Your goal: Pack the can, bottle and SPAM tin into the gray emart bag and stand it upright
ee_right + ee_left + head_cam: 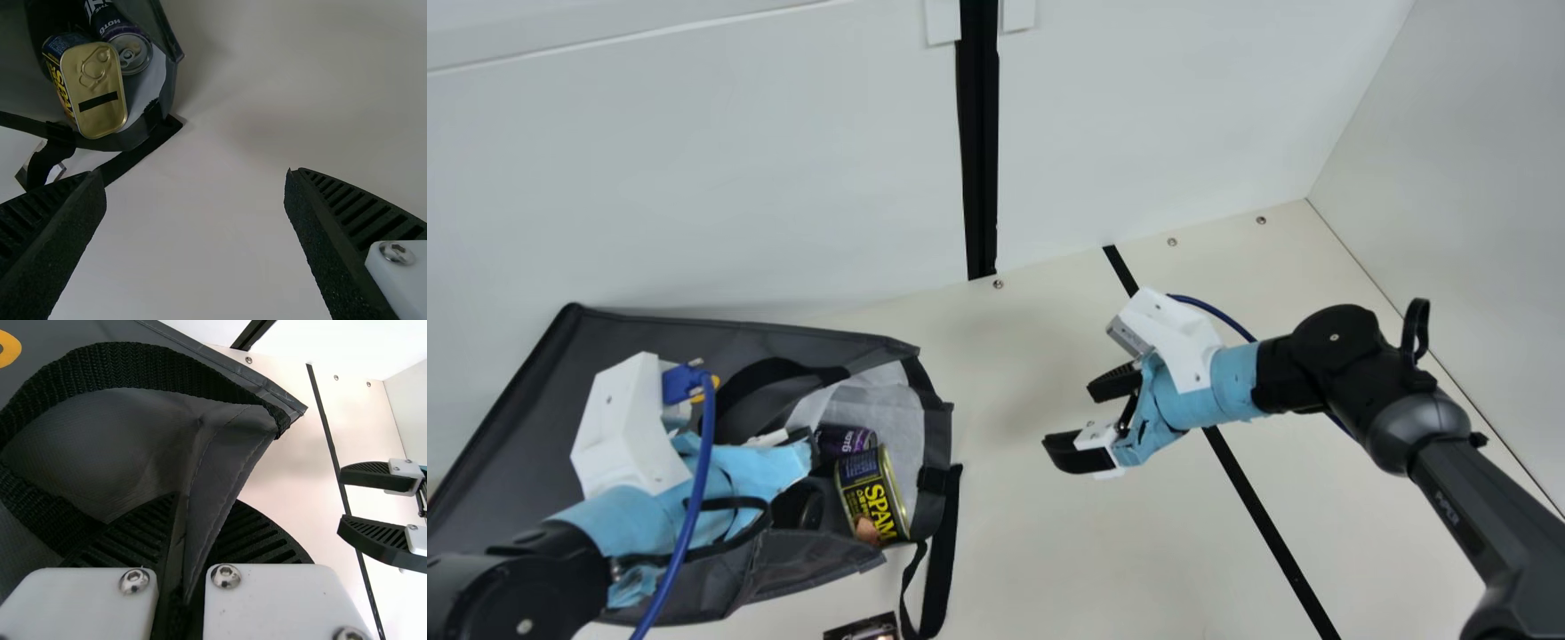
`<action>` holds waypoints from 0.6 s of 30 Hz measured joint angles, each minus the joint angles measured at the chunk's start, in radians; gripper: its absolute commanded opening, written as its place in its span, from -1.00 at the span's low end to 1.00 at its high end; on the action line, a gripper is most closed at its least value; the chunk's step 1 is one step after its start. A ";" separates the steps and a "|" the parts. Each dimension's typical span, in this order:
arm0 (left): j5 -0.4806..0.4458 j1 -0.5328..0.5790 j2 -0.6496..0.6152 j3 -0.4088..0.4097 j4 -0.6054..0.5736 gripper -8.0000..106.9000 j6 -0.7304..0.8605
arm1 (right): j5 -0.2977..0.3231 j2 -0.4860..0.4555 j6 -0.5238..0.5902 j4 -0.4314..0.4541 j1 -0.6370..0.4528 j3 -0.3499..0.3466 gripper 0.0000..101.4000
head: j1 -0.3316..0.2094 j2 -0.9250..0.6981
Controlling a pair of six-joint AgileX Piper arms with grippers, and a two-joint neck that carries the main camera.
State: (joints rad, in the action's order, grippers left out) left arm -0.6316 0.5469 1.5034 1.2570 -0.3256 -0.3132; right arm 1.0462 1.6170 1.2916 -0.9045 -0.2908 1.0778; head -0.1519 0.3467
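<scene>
1 gray emart bag (640, 331), lying on its side, open rim (937, 436) facing the spread right gripper (1071, 416); left gripper (203, 510), nearer, pinching its fabric fold (223, 463).

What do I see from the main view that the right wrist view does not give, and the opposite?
Main view: the white back wall, and the left arm above the gray emart bag.
Right wrist view: the ring pull on the SPAM tin and the purple can's metal end.
Both: tin and can inside the bag's mouth, a black strap, the open right gripper.
</scene>
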 measured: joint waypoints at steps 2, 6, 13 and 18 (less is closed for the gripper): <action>0.000 0.000 0.000 0.000 0.000 -1.00 0.000 | 0.001 0.014 0.010 -0.003 0.012 0.002 0.87 | 0.000 0.000; 0.000 0.000 0.000 0.000 0.000 -1.00 0.000 | 0.002 0.040 0.025 -0.019 0.032 0.006 0.87 | 0.000 0.000; 0.000 0.000 0.000 0.000 0.000 -1.00 0.000 | -0.005 0.086 0.051 -0.044 0.073 0.012 0.87 | 0.000 0.002; 0.000 0.000 0.000 0.000 0.000 -1.00 0.000 | -0.007 0.124 0.070 -0.060 0.107 0.027 0.87 | 0.000 0.002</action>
State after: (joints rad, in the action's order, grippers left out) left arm -0.6316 0.5469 1.5034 1.2570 -0.3256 -0.3132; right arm 1.0388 1.7409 1.3615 -0.9646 -0.1835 1.1047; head -0.1519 0.3482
